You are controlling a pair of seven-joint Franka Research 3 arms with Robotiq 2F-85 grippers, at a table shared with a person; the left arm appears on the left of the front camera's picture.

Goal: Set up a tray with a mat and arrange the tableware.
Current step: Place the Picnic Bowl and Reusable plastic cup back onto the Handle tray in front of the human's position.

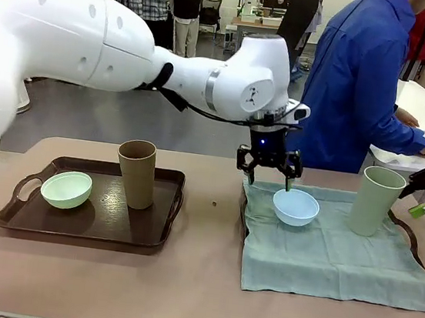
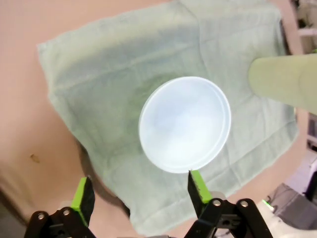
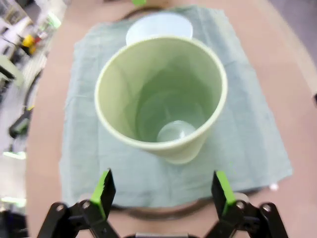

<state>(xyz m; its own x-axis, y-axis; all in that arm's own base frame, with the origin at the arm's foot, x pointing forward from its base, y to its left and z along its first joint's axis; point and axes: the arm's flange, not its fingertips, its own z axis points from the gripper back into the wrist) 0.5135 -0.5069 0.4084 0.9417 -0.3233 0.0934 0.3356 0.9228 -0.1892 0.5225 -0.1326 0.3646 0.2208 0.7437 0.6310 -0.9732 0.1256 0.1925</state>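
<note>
Nearest on the table (image 1: 179,302), the grey-green mat (image 1: 332,259) hangs its near edge over the right tray (image 1: 414,234), covering it almost wholly, which suits a liner meant to sit under the tableware. To the left, a bare brown tray (image 1: 11,216) holds the mint green bowl (image 1: 66,189) at its near left and the brown tumbler (image 1: 136,173) upright to the right of it. By the look of it, this tray serves as the stock that pieces are taken from, so roughly half the arranging seems done. On the far part of the mat, the light blue bowl (image 1: 296,206) sits mouth up at the left and the pale green tumbler (image 1: 376,201) stands upright well to its right. They are spaced apart, likely to leave room for the other two pieces. The left gripper (image 1: 268,175), on an arm reaching across the middle, hangs just over the blue bowl with its fingers spread wide and gripping nothing, one green pad close to the far rim. The bowl rests freely on the cloth. At the right edge, the right gripper (image 3: 162,174) looks down into the pale green tumbler, fingers wide apart on either side and clear of it, holding nothing. Beyond the table a person in a blue shirt (image 1: 360,92) is turned toward another table.
</note>
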